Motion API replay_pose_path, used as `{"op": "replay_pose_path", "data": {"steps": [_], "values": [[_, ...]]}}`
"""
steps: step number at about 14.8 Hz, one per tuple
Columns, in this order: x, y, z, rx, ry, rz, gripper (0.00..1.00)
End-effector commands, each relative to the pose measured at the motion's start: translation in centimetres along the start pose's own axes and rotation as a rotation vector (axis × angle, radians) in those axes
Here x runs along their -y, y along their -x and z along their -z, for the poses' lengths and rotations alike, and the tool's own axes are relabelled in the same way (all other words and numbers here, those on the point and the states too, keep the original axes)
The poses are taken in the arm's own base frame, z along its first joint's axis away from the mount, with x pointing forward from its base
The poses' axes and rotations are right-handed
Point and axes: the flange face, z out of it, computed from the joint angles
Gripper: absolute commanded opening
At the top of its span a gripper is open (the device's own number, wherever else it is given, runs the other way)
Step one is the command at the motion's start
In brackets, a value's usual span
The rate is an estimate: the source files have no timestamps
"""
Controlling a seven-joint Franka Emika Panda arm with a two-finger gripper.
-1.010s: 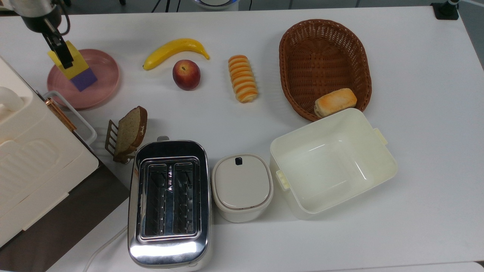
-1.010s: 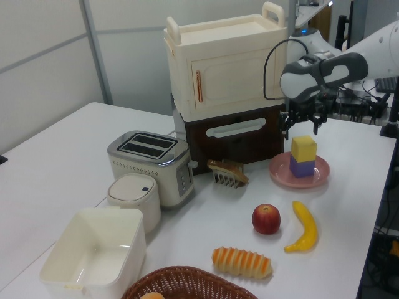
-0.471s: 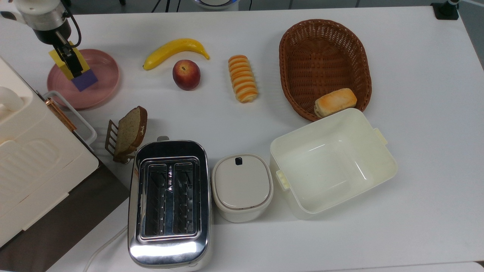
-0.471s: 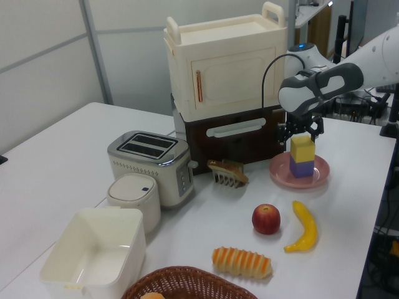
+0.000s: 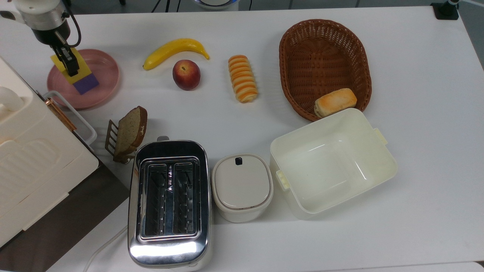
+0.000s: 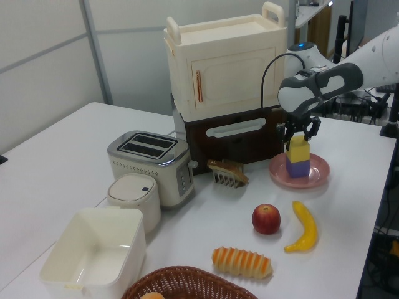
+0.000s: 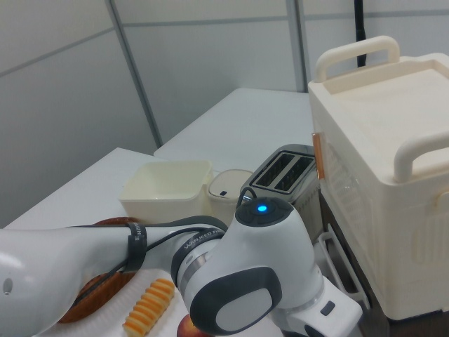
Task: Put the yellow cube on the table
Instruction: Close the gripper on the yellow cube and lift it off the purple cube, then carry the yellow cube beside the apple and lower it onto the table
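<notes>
- yellow cube [image 5: 72,67] sits stacked on the purple cube [image 5: 86,83], both on the pink plate [image 5: 104,81], at the top view's upper left.
- gripper [image 6: 298,136] is down over the yellow cube, fingers straddling its upper part. They're clamped on it now.
- My step: lift.
- I want the pads on two opposite flat faces, square to the block, not across corners.
- I close only on the yellow block; catching the purple one below would drag the stack.
- I lift straight up until clear of the purple cube before any sideways move.
- Drop target: bare table [image 5: 242,128]. The patch between plate and banana [image 5: 174,50] looks the nearest open spot.
- cabinet [image 6: 225,68] is close beside the plate, so I'd travel away from it.
</notes>
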Motion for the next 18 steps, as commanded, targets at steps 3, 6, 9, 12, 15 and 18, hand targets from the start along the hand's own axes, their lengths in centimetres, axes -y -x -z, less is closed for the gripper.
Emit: {"op": "replay_pose_path", "data": {"steps": [3,6,9,12,15,18], "values": [[-0.1,1.6,6.4,-0.058,-0.016,0.036,0.2],[3.3,4.0,9.0,-0.037,-0.017,0.106,0.2],[8.2,6.5,9.0,-0.014,-0.017,0.2,0.2],[11.0,8.0,7.4,0.011,-0.007,0.256,0.2],[14.4,9.8,5.6,0.029,0.015,0.337,0.2],[16.3,11.2,5.8,0.024,0.017,0.384,0.2]]}}
